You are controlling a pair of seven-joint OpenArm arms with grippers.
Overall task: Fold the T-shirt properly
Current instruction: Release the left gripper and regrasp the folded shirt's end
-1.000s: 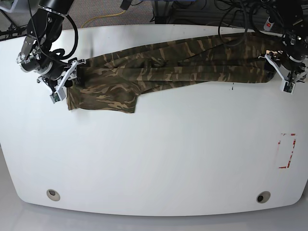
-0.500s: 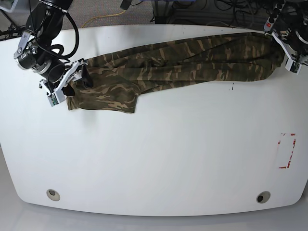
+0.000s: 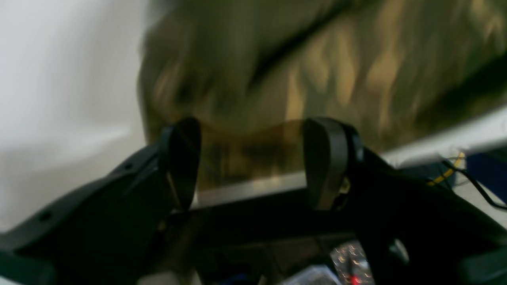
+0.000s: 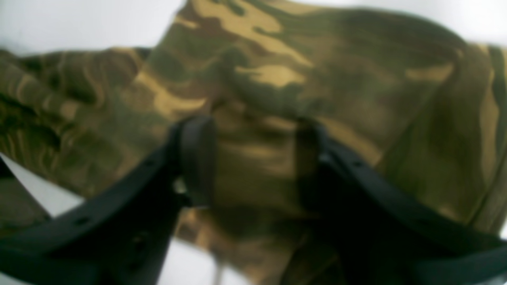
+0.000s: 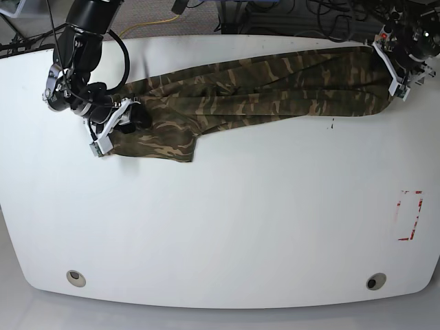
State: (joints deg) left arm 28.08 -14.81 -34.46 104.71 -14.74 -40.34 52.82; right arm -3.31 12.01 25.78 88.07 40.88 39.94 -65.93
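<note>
Here, my right claw (image 4: 253, 162) hangs with its jaws apart, camouflage cloth of the T-shirt (image 5: 261, 86) showing between and beyond the pads; whether they pinch it I cannot tell. My left claw (image 3: 251, 164) stands parted too, at the shirt's other end by the table (image 5: 227, 227) edge. No print or label is readable; both wrist views are blurred.

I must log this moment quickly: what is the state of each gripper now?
Left gripper: jaws apart, blurred T-shirt edge behind them, no grip visible.
Right gripper: jaws apart over the shirt, no grip visible.
</note>
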